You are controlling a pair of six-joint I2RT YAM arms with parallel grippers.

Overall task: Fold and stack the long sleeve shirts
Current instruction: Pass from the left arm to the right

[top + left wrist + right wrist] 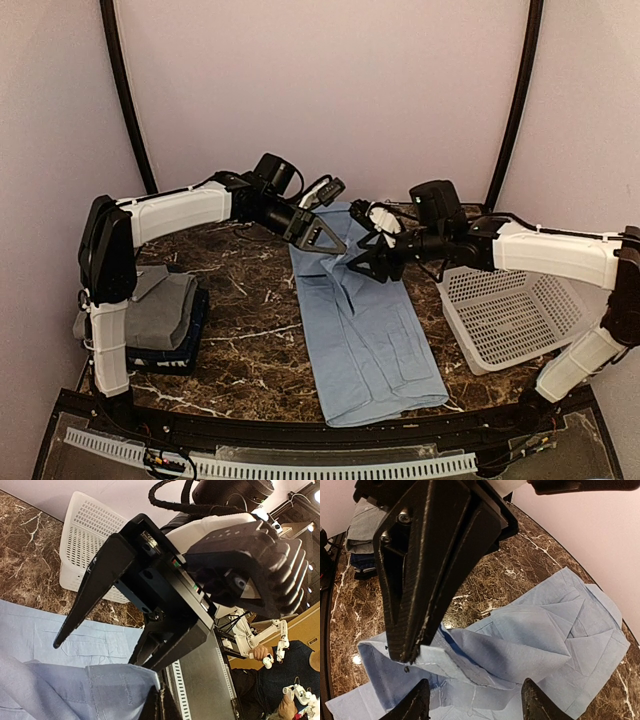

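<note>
Overhead, the light blue shirt (370, 340) lies lengthwise down the middle of the marble worktop (250, 340), its far part rumpled and lifted. The left pincer (335, 245) and the right pincer (355, 268) meet over that lifted part. A white lattice basket (458, 325) stands just right of the blue shirt. Well to its left a folded grey shirt (165, 310) rests on a folded dark navy shirt (170, 358). From the left wrist, the left pincer (162, 707) is pressed together on a raised fold of the blue shirt (60, 690). The right pincer (95, 654) hangs close above that shirt with its fingers spread and nothing between them, and the basket (85, 525) sits on the worktop (25, 545) beyond. From the right wrist, the right pincer (476, 702) is spread wide over the blue shirt (545, 630). The left pincer (407, 652) pinches the shirt's lifted edge. Beyond the shirt, on the worktop (495, 575), the grey shirt (362, 530) tops the navy shirt (362, 562).
</note>
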